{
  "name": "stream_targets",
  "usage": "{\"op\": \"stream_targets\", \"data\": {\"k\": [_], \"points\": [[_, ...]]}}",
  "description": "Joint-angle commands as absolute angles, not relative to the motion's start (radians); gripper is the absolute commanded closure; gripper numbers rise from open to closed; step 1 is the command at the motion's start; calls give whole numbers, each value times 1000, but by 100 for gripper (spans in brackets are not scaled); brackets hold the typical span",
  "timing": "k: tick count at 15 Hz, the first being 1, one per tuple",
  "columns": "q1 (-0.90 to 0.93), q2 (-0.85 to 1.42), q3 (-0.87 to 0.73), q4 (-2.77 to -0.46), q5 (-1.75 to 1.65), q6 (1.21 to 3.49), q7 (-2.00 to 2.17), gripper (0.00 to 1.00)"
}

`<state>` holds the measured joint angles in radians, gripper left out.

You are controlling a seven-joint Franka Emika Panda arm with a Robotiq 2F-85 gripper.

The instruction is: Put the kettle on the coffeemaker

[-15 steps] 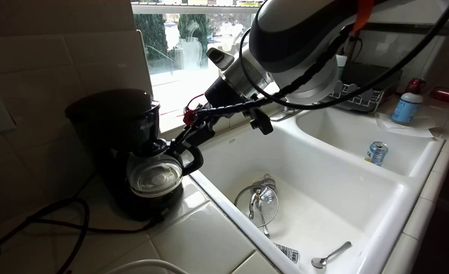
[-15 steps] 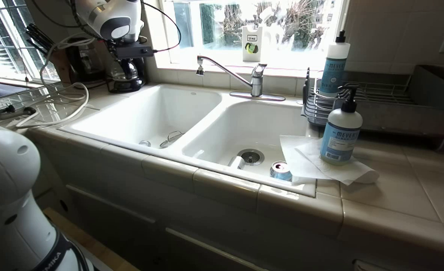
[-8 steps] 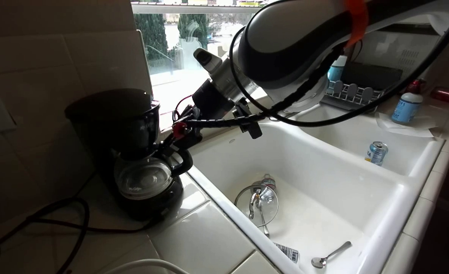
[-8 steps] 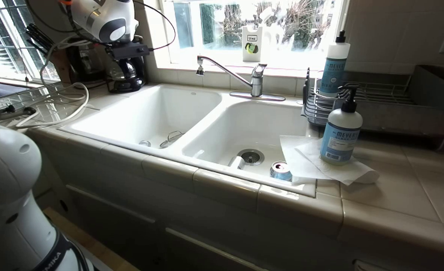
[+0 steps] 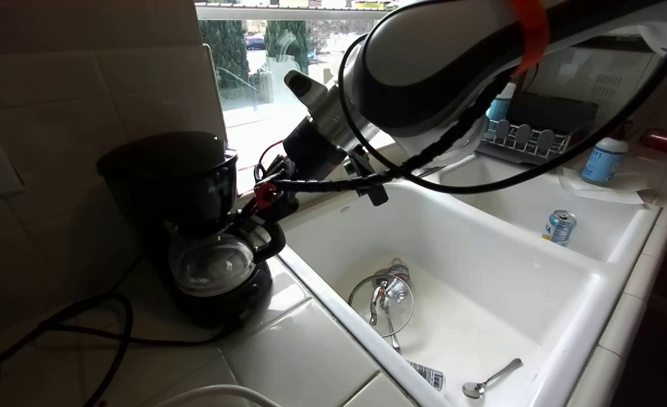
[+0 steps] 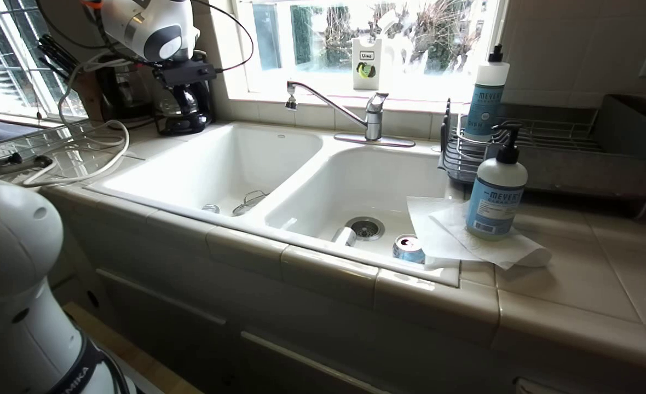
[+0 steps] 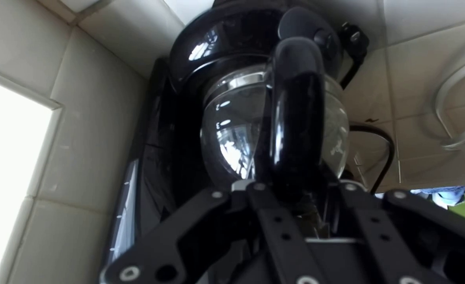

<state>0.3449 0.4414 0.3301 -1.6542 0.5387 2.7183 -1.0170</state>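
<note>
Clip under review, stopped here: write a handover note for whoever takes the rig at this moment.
Claw: shut on the handle of the kettle.
Kettle: under the boxy top of the coffeemaker, over its round base; the views don't settle whether it sits fully flat.
Done: kettle grasped and in the coffeemaker's bay.
Left: probably check the seating, then release the handle and back away.

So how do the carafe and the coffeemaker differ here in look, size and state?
The carafe is mostly round clear glass; the coffeemaker is opaque black. The carafe is smaller than the coffeemaker. The end effector holds the carafe by its handle, while the coffeemaker stands on the counter. Both have shiny black parts.
</note>
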Motion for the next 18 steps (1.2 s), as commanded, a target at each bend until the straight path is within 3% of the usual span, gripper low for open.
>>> {"op": "stream_targets", "data": {"k": [1,18], "points": [[375,444,289,-1666,494,2752,-965,93],[398,457,265,-1645,510,2775,-970,93]]}}
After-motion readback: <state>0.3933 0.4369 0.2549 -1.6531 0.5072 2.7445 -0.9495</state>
